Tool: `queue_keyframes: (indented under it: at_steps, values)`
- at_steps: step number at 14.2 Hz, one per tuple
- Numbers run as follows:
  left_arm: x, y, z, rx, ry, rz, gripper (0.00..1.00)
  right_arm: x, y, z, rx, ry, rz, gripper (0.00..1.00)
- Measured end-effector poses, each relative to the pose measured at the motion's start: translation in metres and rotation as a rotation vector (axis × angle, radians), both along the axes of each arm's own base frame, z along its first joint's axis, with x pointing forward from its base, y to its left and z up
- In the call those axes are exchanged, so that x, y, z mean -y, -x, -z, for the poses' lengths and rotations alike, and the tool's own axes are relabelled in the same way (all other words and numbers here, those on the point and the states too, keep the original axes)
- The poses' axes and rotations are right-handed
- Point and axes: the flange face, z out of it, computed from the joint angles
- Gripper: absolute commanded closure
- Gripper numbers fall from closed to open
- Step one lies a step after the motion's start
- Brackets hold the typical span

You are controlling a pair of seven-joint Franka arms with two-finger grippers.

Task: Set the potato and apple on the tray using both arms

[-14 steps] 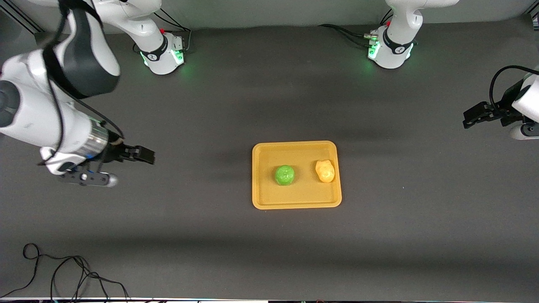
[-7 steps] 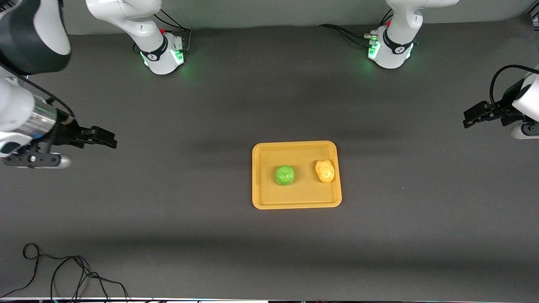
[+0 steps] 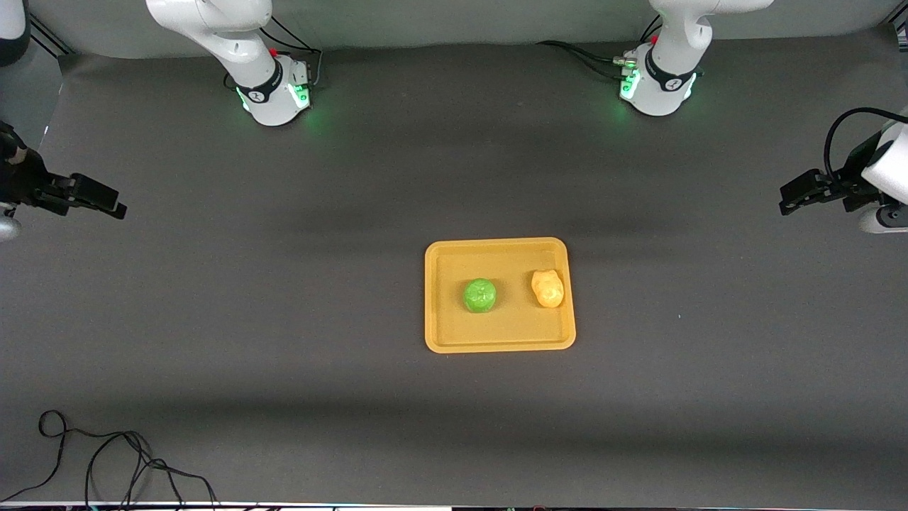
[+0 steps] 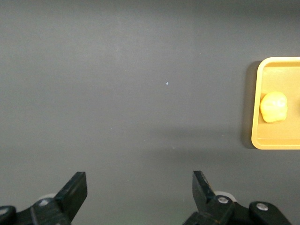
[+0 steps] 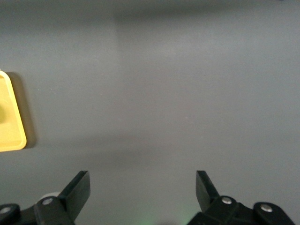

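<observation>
From the front, the tray [image 3: 499,295] sits near the middle of the tabletop [image 3: 284,341]. The apple [image 3: 480,295] lies in it around its centre, and the potato [image 3: 547,288] lies in it too, beside the apple toward the left arm's end, close to the rim there. The two are apart and neither touches an end effector. The right end effector [image 3: 99,202] hangs over bare tabletop at the right arm's end, well apart from the tray. The left end effector [image 3: 793,198] hangs over bare tabletop at the left arm's end, likewise well apart. A loose black cable [image 3: 106,461] lies near the front edge at the right arm's end.

In the left wrist view, the left end effector [image 4: 139,197] is spread wide with nothing between its fingers [image 4: 75,190]. Only dark tabletop lies under it; the tray [image 4: 255,112] with the potato [image 4: 273,107] shows off to one side.

In the right wrist view, the right end effector [image 5: 142,193] is also spread wide and empty, over plain tabletop, with just a corner of the tray [image 5: 11,126] in sight.

Both items appear placed, so the step in hand looks like clearing away. To do it well, each arm should keep high and away from the tray, fingers apart, so nothing nudges the rim or rolls the round apple.
</observation>
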Motion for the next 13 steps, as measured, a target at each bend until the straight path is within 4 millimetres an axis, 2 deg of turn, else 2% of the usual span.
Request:
queue_keyframes:
  at_steps: [4, 9, 13]
  values:
    - [0.001, 0.000, 0.000, 0.000, 0.000, 0.001, 0.00, 0.015, 0.010, -0.007, 0.031, 0.020, -0.069, 0.00]
    - [0.001, 0.000, 0.000, 0.000, 0.000, 0.002, 0.00, 0.020, 0.006, 0.016, 0.028, 0.023, -0.071, 0.00]
    - [0.001, 0.000, 0.000, 0.000, 0.000, 0.002, 0.00, 0.017, 0.006, 0.018, 0.025, 0.022, -0.056, 0.00]
